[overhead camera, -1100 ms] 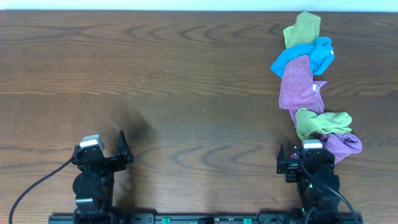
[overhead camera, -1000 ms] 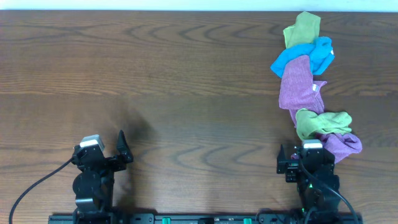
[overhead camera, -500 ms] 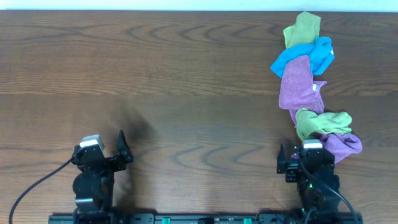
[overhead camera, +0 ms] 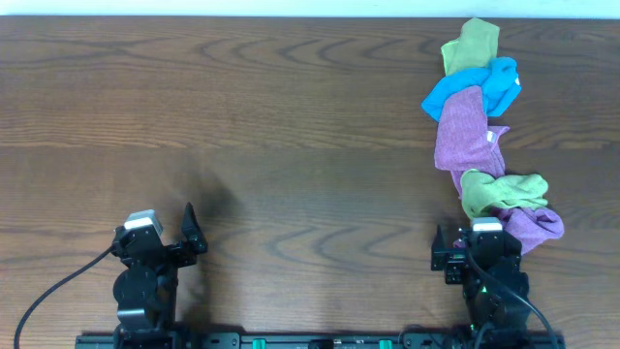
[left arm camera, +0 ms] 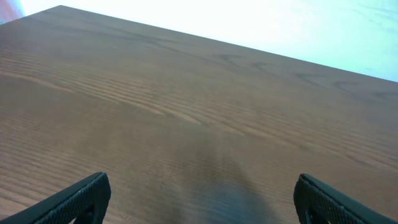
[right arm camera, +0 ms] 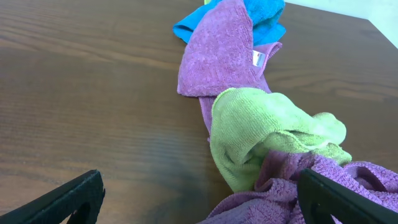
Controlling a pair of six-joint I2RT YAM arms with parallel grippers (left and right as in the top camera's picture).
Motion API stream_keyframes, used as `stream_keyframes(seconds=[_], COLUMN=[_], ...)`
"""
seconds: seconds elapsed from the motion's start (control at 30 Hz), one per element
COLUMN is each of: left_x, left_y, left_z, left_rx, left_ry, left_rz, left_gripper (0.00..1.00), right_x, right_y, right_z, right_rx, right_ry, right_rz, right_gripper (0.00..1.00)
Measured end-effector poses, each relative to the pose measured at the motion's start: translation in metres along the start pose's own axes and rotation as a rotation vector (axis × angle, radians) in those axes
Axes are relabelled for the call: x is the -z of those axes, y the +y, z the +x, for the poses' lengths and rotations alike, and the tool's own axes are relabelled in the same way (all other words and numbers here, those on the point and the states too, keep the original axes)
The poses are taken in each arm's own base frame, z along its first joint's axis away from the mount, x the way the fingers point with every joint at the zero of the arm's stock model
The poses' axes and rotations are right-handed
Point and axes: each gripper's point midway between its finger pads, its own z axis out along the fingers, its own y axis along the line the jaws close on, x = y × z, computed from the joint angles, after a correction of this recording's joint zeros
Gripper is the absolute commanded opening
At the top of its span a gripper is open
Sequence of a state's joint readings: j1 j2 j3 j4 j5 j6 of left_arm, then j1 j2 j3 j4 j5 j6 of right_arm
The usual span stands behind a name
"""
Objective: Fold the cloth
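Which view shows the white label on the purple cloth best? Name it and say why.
The right wrist view: the white label sits large and unobstructed on the purple cloth, near its edge. The overhead view shows it only as a tiny pale speck. The left wrist view shows only bare table, no cloth.

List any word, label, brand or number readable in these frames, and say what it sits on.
No text can be read in any view.
White tag sewn on the purple cloth: too small and blurred to read.
Wooden table: no markings visible.
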State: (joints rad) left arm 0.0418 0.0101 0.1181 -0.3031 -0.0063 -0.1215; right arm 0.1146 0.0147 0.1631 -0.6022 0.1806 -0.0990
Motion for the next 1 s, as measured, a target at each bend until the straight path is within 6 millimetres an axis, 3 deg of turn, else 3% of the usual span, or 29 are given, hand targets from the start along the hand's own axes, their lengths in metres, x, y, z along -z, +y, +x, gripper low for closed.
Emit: stream_keyframes(seconds=[0.37,0.5,0.67,0.77,1.0], left_x=[0.000,0.000,0.000,0.000,0.000], left_y=[0.000,0.000,0.000,0.000,0.000], left_z=[0.000,0.000,0.000,0.000,0.000], left_rx=[0.000,0.000,0.000,0.000,0.000], left_ry=[0.000,0.000,0.000,0.000,0.000], left_rz=[0.000,0.000,0.000,0.000,0.000], left_gripper=[0.96,0.95,0.95,0.95,0.95], right_x=[0.000,0.002,0.004,0.009,0.002], right_y=[0.000,-0.001,0.003,-0.007,-0.046], right_z=[-0.001,-0.033,-0.051,-0.067,-0.038], right_rx=[-0.001,-0.065,-0.173,-0.302,-0.682], right_ry=[-0.005,-0.135,-0.211,-0.284,-0.218], right_rz=[0.001,-0.003,-0.043,-0.016,0.198], right_gripper=[0.99,0.99,0.99,0.99,0.99])
